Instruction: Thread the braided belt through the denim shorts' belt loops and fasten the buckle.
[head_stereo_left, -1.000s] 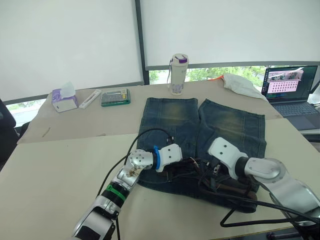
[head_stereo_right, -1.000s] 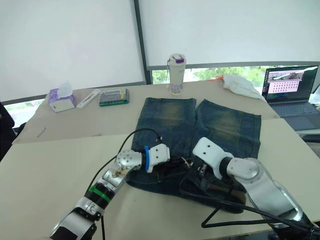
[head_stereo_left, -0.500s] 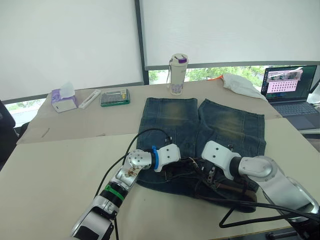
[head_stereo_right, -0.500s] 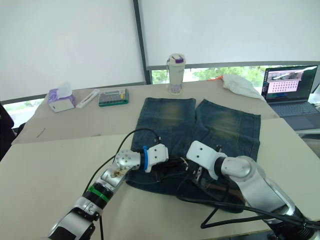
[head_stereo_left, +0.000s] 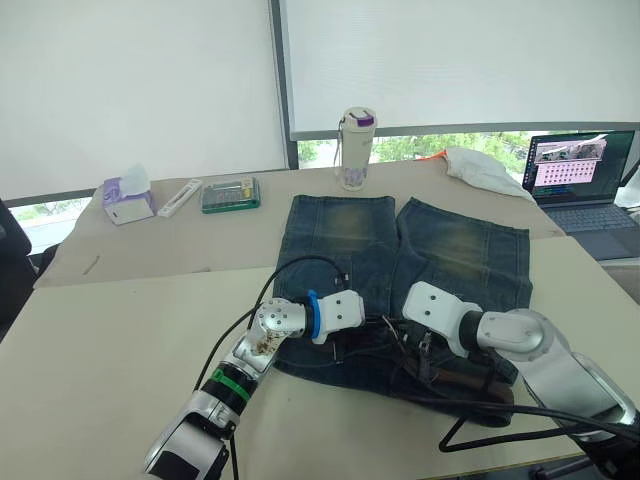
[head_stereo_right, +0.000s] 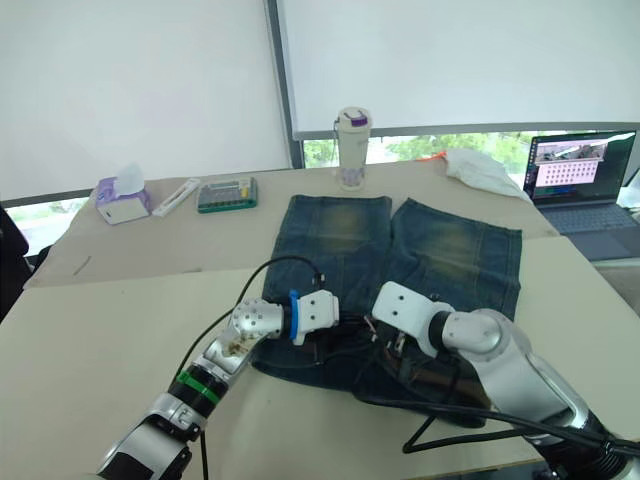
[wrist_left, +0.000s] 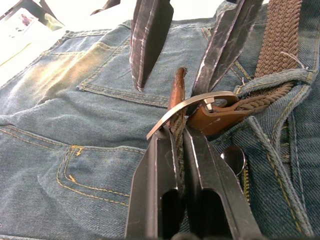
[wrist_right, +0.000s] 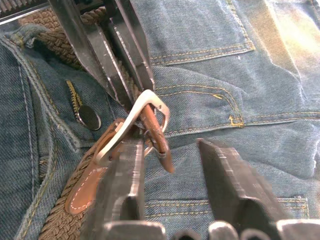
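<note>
**Buckle work at the desk's near edge**

Desk (head_stereo_left: 120, 330) near edge: left gripper (wrist_left: 179, 131) is clamped on the braided belt (wrist_left: 280, 37) beside the buckle (wrist_right: 134, 122); right gripper (wrist_right: 172, 150) hangs spread around the leather tip. The belt sits under one of the belt loops (wrist_left: 272, 79). Denim shorts (head_stereo_left: 400, 250) stretch toward the far edge. Best to hold the frame steady and feed the tip squarely. Since a second ago, the right arm has slid toward the left.

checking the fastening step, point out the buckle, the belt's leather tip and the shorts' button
buckle (wrist_right: 131, 118): right wrist view, silver frame's long side.
leather tip (wrist_right: 156, 138): right wrist view, reddish-brown strip passing through the frame.
shorts' button (wrist_right: 89, 117): right wrist view, middle of the metal disc.
</note>
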